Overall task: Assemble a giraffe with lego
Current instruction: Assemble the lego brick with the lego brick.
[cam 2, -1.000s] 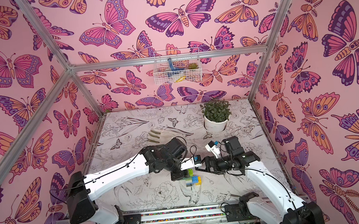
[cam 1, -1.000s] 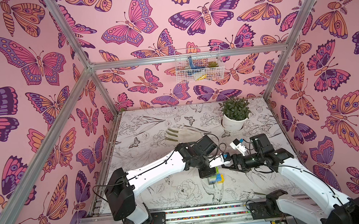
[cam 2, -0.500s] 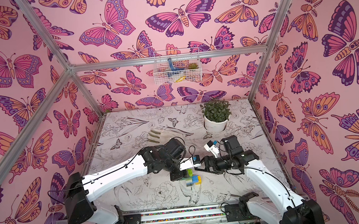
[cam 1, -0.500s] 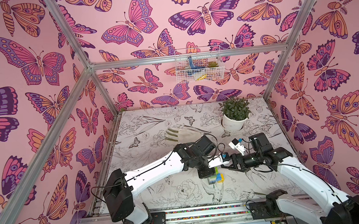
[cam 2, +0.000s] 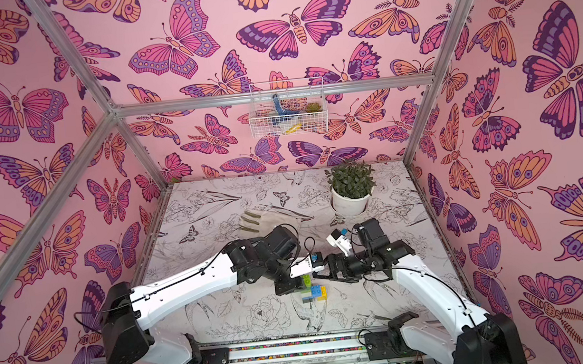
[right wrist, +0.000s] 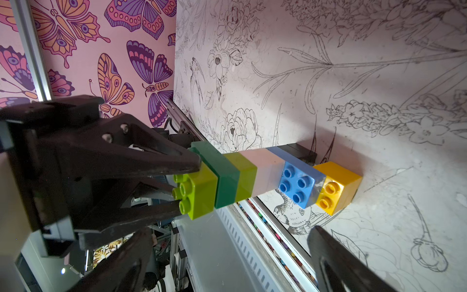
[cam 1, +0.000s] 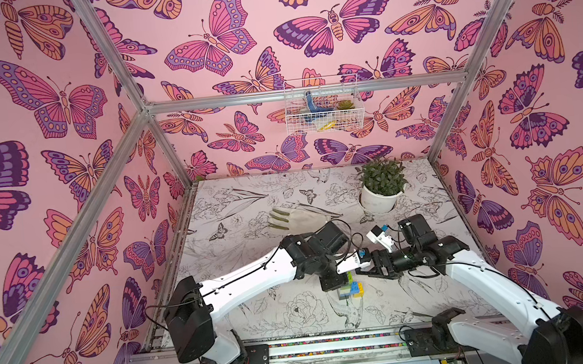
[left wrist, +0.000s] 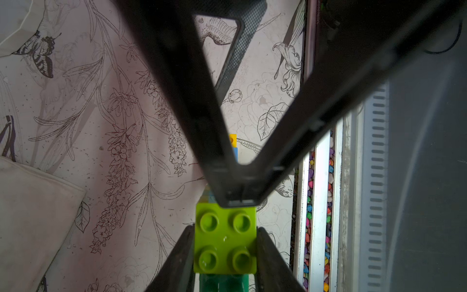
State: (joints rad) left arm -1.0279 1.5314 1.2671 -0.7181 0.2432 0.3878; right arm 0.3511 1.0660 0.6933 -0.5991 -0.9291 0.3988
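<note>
1. Table [cam 1: 235,209]: 1, matte cloth, ink-line flower print.
2. Left arm [cam 1: 248,284] & right arm [cam 1: 478,274]: 2, white shells, black joints.
3. Plant [cam 1: 380,186]: 1, leafy green, round white pot.
4. Glove [cam 1: 297,220]: 1, pale limp fabric, flat beside plant.
5. Giraffe [right wrist: 265,174]: 1, upright on table in front of plant, well apart; long axis vertical, blue body jutting toward right arm.
6. Bricks [right wrist: 298,182]: glossy studded plastic, 7 seen – 2 lime, 1 ea. dk green, white, blue, black, yellow.
7. Left gripper [right wrist: 187,187] jaws clamped on top lime brick [left wrist: 225,237]; right gripper [cam 1: 370,274] jaws wide apart beside giraffe, empty.
</note>
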